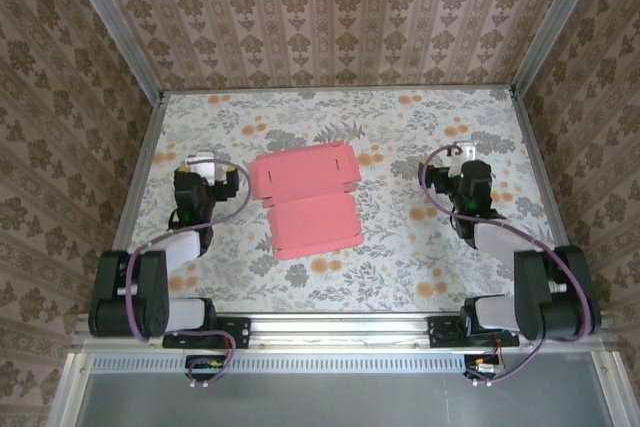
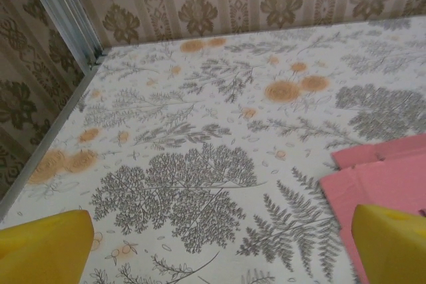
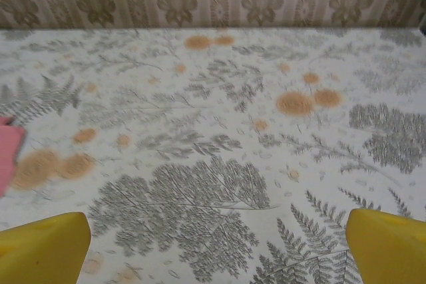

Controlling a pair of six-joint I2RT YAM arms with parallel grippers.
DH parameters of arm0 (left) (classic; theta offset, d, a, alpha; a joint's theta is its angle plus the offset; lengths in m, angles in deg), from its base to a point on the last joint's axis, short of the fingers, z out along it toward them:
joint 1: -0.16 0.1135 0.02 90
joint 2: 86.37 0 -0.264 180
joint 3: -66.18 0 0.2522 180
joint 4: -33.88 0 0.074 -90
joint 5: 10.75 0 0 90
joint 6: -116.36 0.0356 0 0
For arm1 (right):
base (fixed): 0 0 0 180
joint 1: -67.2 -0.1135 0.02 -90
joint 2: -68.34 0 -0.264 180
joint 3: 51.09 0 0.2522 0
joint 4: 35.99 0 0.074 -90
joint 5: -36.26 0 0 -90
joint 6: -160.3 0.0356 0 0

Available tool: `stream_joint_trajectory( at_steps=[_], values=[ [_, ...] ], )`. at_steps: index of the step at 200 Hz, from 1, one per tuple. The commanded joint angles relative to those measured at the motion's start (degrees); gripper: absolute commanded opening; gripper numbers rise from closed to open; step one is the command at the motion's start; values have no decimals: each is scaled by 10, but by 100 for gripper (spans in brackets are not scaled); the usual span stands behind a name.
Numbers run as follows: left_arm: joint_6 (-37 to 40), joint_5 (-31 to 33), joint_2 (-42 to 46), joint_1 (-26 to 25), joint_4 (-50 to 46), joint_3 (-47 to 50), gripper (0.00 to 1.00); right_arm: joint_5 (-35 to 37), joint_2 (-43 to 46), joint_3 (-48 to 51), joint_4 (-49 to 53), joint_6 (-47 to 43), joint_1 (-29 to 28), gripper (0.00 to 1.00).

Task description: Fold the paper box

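Note:
The paper box [image 1: 305,197] lies flat on the table's middle as a pink die-cut sheet with flaps, its edge also seen at the right of the left wrist view [image 2: 383,177] and at the far left of the right wrist view [image 3: 8,151]. My left gripper [image 1: 200,169] is moving above the table left of the sheet, apart from it, its yellow fingertips [image 2: 46,247] spread wide with only tablecloth between them. On the sheet's right, well clear of it, my right gripper [image 1: 468,159] is open too, its yellow fingertips [image 3: 389,244] standing wide with nothing held.
A floral-patterned cloth [image 1: 400,247] covers the table. Patterned walls [image 1: 330,17] with metal corner posts [image 1: 110,22] close in the back and both sides. A metal rail [image 1: 340,327] runs along the near edge by the arm bases.

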Motion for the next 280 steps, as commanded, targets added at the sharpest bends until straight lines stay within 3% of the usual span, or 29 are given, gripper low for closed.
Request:
stream_joint_trajectory(
  at_steps=[1,31,51,81,138,171,233,280],
  values=[
    [-63,42,68,-20,-200,-63,100,2,66,-63,168,26,-32,100],
    [-177,-28,91,-36,-373,-138,100,0,107,-131,320,133,-96,100],
    [-211,-80,59,-40,-466,-200,100,0,116,-141,349,211,-147,100],
    [-220,-136,-13,-39,-554,-279,100,-91,90,-139,347,275,-204,100],
    [-265,-215,-139,-43,-595,-336,100,-187,-1,-107,268,384,-299,100],
    [-273,-229,-202,-46,-605,-377,97,-197,-63,-107,235,417,-331,100],
    [-252,-215,-271,-52,-634,-435,86,-244,-157,-122,193,433,-340,100],
    [-246,-209,-306,-53,-646,-461,78,-232,-187,-124,198,438,-341,100]
  ],
)
